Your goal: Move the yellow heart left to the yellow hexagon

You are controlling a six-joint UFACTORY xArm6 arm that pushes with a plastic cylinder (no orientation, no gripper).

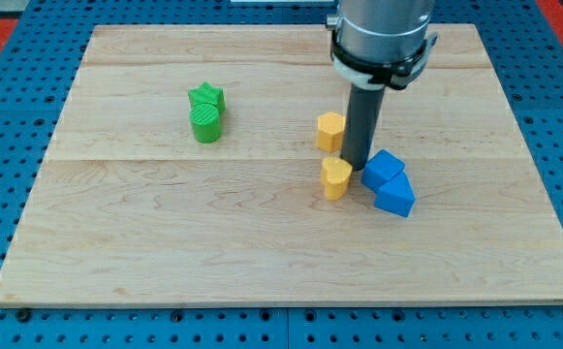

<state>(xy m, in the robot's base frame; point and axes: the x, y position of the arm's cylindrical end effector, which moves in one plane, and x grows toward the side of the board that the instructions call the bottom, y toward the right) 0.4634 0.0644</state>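
Bare wooden board [165,252] ends just above the view's bottom edge and is the largest thing here, sitting on a blue pegged base [0,145]. Next in size is the arm's grey housing [378,34] at the view's top, carrying the dark rod down to my tip [357,167]. No claw exists on this rig, so nothing is spread, pressed together or pinching; the rod only pushes.

Two blue blocks [388,182], touching each other, lie just right of my tip. A green cylinder [205,123] and a green star [207,96] sit together well apart toward the view's left.

Smallest are the task's pieces. The yellow heart [336,178] lies at my tip's lower left, seemingly touching it. The yellow hexagon [330,130] sits just above the heart, close beside the rod's left flank.

Risks, as I judge them: my tip stands between heart and blue blocks, so any rightward drift would scatter the blue pair. Pushing off-centre could spin the heart past the hexagon. The rod could also brush the hexagon and knock it away from its spot.
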